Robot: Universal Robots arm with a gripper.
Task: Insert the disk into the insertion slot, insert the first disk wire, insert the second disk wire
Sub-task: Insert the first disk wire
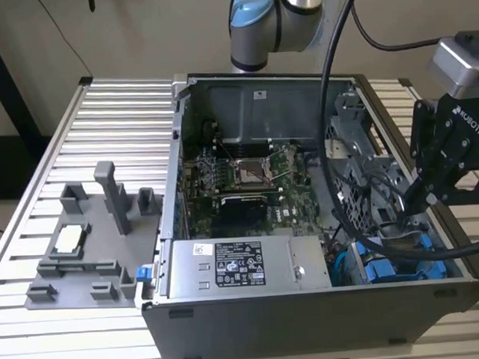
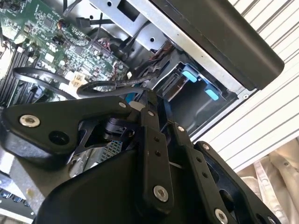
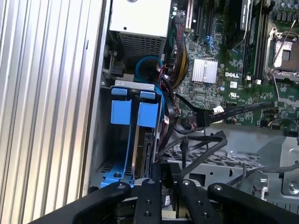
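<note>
The disk (image 3: 143,150) stands on edge in its blue carrier frame (image 3: 122,112) inside the insertion slot (image 3: 104,154), at the case's near corner on the exterior view's right (image 1: 394,267). My gripper (image 1: 416,203) hangs just above that corner. In both wrist views its black fingers (image 3: 156,173) are pressed together at the disk's cable end, with the gripper (image 2: 142,99) shut on what looks like a disk wire's connector. The connector itself is mostly hidden between the fingers. Black wires (image 3: 201,145) loop beside the slot.
The open computer case (image 1: 229,322) lies on a slatted metal table (image 1: 64,115). A grey power-supply box (image 1: 246,266) sits beside the slot, with the motherboard (image 1: 247,179) behind it. A perforated metal cage (image 1: 356,144) stands near the gripper. A grey fixture (image 1: 92,248) rests on the exterior view's left.
</note>
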